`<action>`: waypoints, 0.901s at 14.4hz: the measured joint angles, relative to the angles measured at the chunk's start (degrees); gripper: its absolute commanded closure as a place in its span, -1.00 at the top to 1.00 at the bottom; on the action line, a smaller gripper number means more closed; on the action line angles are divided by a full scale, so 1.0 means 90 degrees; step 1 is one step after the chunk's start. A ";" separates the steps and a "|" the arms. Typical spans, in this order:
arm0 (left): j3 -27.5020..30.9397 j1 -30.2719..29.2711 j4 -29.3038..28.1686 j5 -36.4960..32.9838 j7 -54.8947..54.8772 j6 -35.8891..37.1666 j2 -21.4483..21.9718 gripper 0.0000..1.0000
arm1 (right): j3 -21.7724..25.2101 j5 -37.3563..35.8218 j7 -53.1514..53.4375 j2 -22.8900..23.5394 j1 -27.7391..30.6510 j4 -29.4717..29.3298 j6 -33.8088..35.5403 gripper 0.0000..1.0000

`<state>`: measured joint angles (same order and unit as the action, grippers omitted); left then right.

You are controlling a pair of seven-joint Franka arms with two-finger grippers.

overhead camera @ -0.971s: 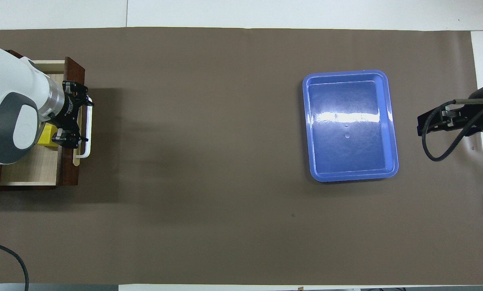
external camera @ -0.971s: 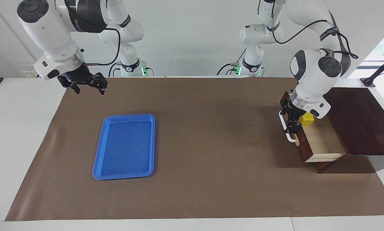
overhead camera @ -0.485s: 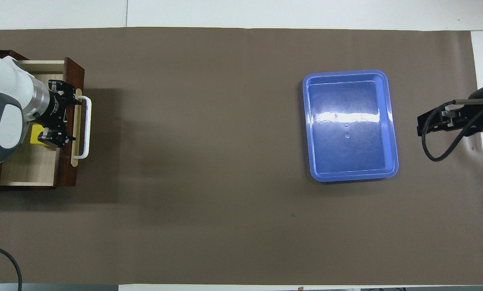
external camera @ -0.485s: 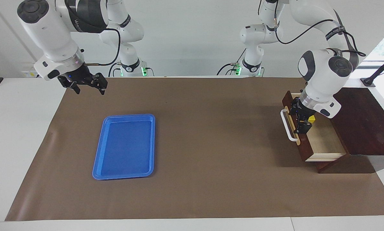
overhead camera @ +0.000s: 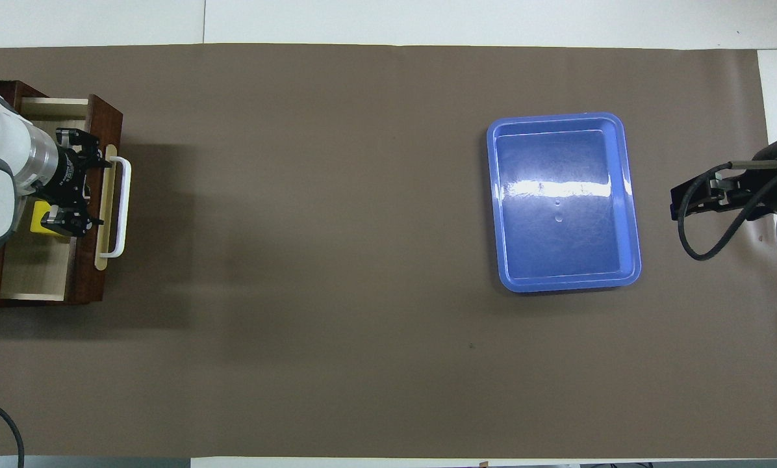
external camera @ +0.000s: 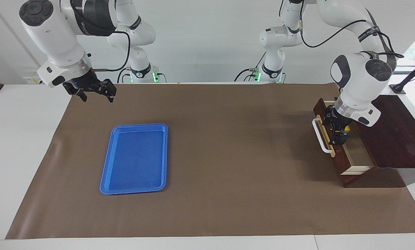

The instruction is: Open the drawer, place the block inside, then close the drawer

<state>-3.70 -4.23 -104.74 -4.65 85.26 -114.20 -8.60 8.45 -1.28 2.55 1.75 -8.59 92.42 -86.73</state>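
Note:
The drawer (external camera: 340, 163) of the dark brown box (external camera: 398, 135) is partly open at the left arm's end of the table, with its white handle (external camera: 321, 136) facing the mat. It also shows in the overhead view (overhead camera: 84, 273). The yellow block (external camera: 347, 128) lies inside it on the pale wood, also seen from overhead (overhead camera: 36, 218). My left gripper (external camera: 336, 130) is open, its fingers down at the top edge of the drawer front beside the block; from overhead (overhead camera: 82, 188) it is over that edge. My right gripper (external camera: 93, 93) waits open in the air over the mat's edge.
A flat blue tray (external camera: 134, 158) lies on the brown mat (external camera: 228, 146) toward the right arm's end; it also shows in the overhead view (overhead camera: 564, 201). The right arm's cable (overhead camera: 700, 227) hangs by its wrist.
The drawer has slid in toward the box with my left gripper moving along at its front. Less of the pale interior shows. The block stays inside. The right arm has not moved.

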 measured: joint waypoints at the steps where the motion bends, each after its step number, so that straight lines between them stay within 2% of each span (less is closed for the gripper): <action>1: 0.0002 -0.0082 0.0000 -0.0004 -0.0019 -0.0010 0.0000 1.00 | 0.0000 0.0000 0.0000 -0.0002 0.0000 0.0004 0.0000 1.00; 7: 0.0003 -0.0596 -0.0013 -0.0032 -0.0434 -0.0138 0.0000 1.00 | 0.0000 0.0000 0.0000 -0.0026 0.0000 0.0024 0.0000 1.00; 13: -0.0017 -0.0809 -0.0043 -0.0031 -0.0642 -0.0228 0.0003 1.00 | 0.0000 0.0000 0.0000 -0.0031 0.0000 0.0041 0.0000 1.00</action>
<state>-3.85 -11.51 -105.12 -4.93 79.48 -116.25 -8.58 8.45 -1.28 2.55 1.47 -8.59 92.79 -86.73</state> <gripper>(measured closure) 0.000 0.000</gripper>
